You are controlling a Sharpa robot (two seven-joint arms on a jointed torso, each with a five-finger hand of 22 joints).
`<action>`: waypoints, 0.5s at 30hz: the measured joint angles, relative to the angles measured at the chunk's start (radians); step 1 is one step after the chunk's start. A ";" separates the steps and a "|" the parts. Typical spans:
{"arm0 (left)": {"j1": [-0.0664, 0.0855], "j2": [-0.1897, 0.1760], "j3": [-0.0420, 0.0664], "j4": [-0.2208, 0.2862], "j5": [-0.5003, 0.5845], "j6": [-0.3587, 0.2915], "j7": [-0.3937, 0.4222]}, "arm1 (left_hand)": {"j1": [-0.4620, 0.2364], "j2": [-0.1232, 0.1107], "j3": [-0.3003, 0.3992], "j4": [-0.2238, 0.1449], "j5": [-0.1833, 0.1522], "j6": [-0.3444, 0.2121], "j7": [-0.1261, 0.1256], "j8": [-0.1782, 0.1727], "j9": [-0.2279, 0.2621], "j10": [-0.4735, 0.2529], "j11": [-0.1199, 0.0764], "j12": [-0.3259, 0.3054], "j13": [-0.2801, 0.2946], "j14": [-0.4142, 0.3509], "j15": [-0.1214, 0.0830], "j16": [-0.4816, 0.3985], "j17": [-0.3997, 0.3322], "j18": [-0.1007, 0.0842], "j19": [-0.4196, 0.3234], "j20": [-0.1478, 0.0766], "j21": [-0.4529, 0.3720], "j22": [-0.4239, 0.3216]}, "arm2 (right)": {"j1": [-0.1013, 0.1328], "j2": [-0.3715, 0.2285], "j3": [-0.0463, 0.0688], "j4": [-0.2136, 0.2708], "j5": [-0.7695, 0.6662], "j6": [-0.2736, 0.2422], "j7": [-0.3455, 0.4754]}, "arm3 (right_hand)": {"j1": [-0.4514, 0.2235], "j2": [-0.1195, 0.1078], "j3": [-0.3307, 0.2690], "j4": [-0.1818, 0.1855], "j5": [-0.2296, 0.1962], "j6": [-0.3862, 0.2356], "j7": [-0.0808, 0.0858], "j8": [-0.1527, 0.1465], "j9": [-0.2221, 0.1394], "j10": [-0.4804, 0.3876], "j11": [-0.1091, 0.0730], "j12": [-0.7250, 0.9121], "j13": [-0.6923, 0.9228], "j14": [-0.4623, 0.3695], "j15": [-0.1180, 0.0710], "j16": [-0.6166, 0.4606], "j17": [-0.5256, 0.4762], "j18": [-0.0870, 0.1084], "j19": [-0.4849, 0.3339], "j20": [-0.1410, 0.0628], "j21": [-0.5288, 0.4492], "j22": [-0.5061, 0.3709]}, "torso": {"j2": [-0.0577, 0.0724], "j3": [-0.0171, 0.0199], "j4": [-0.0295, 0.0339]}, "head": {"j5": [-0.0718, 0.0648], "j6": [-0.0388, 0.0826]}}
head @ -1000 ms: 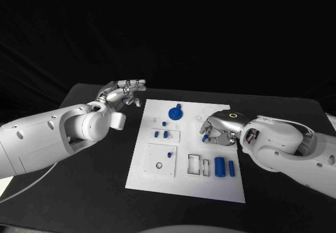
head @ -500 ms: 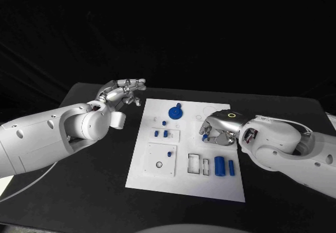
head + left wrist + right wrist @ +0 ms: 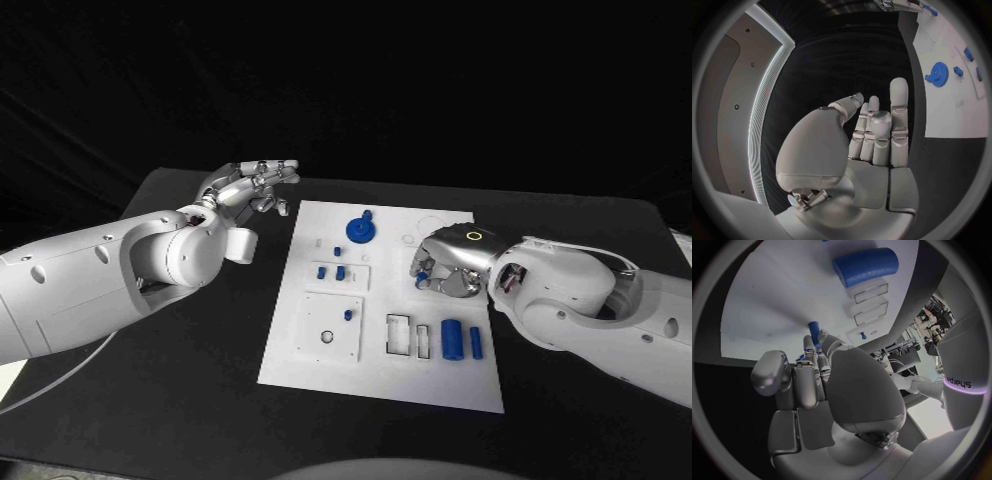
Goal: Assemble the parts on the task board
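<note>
The white task board (image 3: 378, 375) lies in the middle of the black table. My right hand (image 3: 444, 264) hovers over the board's right side and pinches a small blue peg (image 3: 420, 281) in its fingertips; the right wrist view shows that peg (image 3: 813, 331) sticking out toward the board (image 3: 773, 305). My left hand (image 3: 254, 187) hangs off the board's far left corner with its fingers stretched out and nothing in it, also in the left wrist view (image 3: 873, 135). On the board lie a blue gear (image 3: 359, 233), three short pegs (image 3: 330, 272), a peg (image 3: 349, 318) standing in the square plate, and a blue cylinder (image 3: 453, 341).
A thin blue bar (image 3: 476, 346) lies right of the cylinder, and two empty rectangular slots (image 3: 410, 338) lie left of it. The right wrist view shows the cylinder (image 3: 866, 266) and the slots (image 3: 871, 302) beyond the fingers. Bare black table (image 3: 173, 380) surrounds the board.
My right hand has stayed almost in place over the board with the peg still in its fingertips. The left hand has hardly moved.
</note>
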 measured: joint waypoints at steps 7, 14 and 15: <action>0.000 0.000 0.000 0.000 0.000 0.000 0.000 | 0.000 0.000 0.000 0.000 0.000 0.000 0.000 0.000 0.000 0.000 0.000 0.000 0.000 0.000 0.000 0.000 0.000 0.000 0.000 0.000 0.000 0.000 | -0.002 -0.003 -0.001 0.012 -0.014 -0.020 0.000 | 0.000 0.000 0.003 0.000 0.003 0.002 0.002 0.000 0.005 0.005 0.005 -0.001 0.006 0.000 0.000 0.004 0.004 0.000 0.000 0.000 0.003 0.007 | 0.000 0.0002 0.0000 | 0.000 -0.002; 0.000 0.001 0.000 -0.001 0.000 0.000 0.000 | 0.004 0.004 0.000 0.000 0.000 0.000 0.000 0.000 0.000 0.000 0.000 0.000 0.000 0.000 0.000 0.000 0.000 0.000 0.000 0.000 0.000 0.000 | -0.001 -0.016 0.000 0.037 -0.017 -0.047 0.001 | 0.000 0.000 0.011 -0.009 0.003 0.005 0.005 0.000 0.005 0.006 0.006 -0.008 0.003 0.000 0.000 0.004 0.004 0.000 0.000 0.000 0.003 0.008 | -0.001 -0.0001 0.0000 | 0.001 -0.002; 0.000 0.001 0.000 -0.001 0.000 0.000 0.000 | 0.004 0.004 0.000 0.000 0.000 0.000 0.000 0.000 0.000 0.000 0.000 0.000 0.000 0.000 0.000 0.000 0.000 0.000 0.000 0.000 0.000 0.000 | 0.000 -0.018 0.000 0.041 -0.017 -0.052 0.001 | 0.000 0.000 0.011 -0.009 0.003 0.005 0.005 0.000 0.006 0.006 0.006 -0.009 0.001 0.000 0.000 0.004 0.004 0.000 0.000 0.000 0.003 0.008 | -0.001 -0.0003 0.0000 | 0.002 -0.002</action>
